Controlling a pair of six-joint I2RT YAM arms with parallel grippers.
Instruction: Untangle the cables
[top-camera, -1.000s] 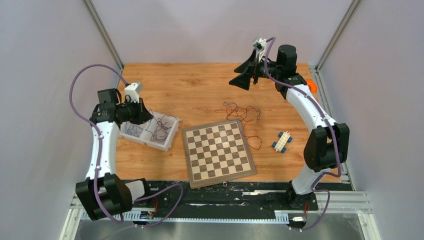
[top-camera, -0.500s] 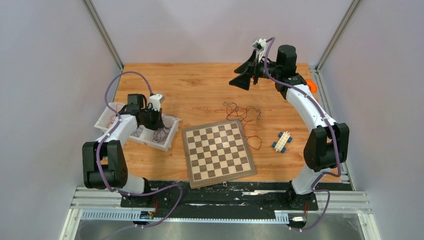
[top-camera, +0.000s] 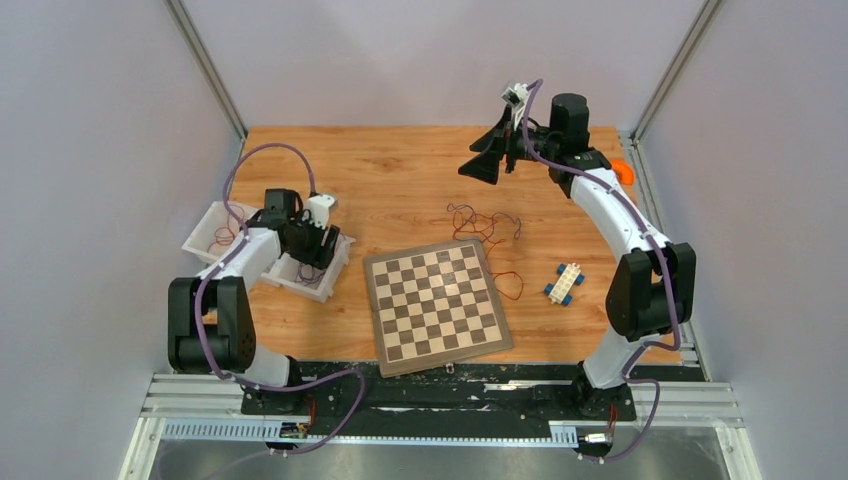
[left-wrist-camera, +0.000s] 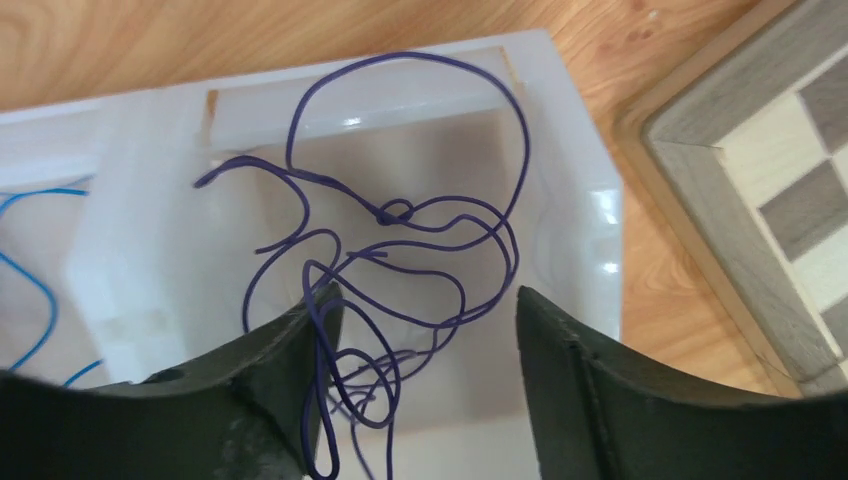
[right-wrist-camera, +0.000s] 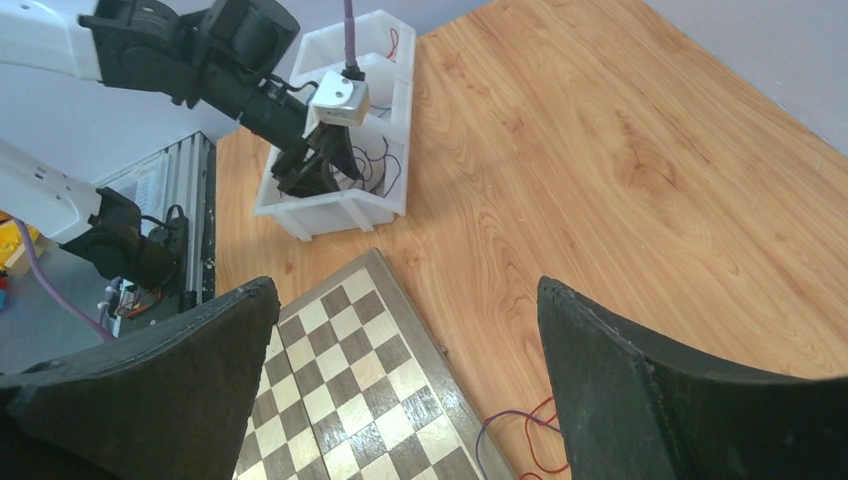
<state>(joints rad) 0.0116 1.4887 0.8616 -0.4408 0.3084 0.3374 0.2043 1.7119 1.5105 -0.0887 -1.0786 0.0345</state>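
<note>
While the purple cable (left-wrist-camera: 400, 225) lies looped in the tray (left-wrist-camera: 600, 240) compartment nearest the chessboard (top-camera: 435, 305), under the left gripper (left-wrist-camera: 428, 300) with jaws parted, 1 red-and-dark tangle (top-camera: 482, 225) rests on the table (top-camera: 380, 170) beyond the chessboard, and the right gripper (top-camera: 490, 152) hangs high, jaws wide.

Overhead camera spans the table (top-camera: 400, 170); left wrist looks closely into the tray (left-wrist-camera: 600, 230), right wrist from afar.

The wooden table (top-camera: 400, 170) carries a chessboard (top-camera: 435, 305) at 6 o'clock and a white tray (top-camera: 298, 290) at 9 o'clock. Thin cables (top-camera: 483, 224) lie tangled just right of the centre. A white-and-blue block (top-camera: 565, 282) lies at 4 o'clock. An orange thing (top-camera: 624, 171) sits at the 2 o'clock edge.
</note>
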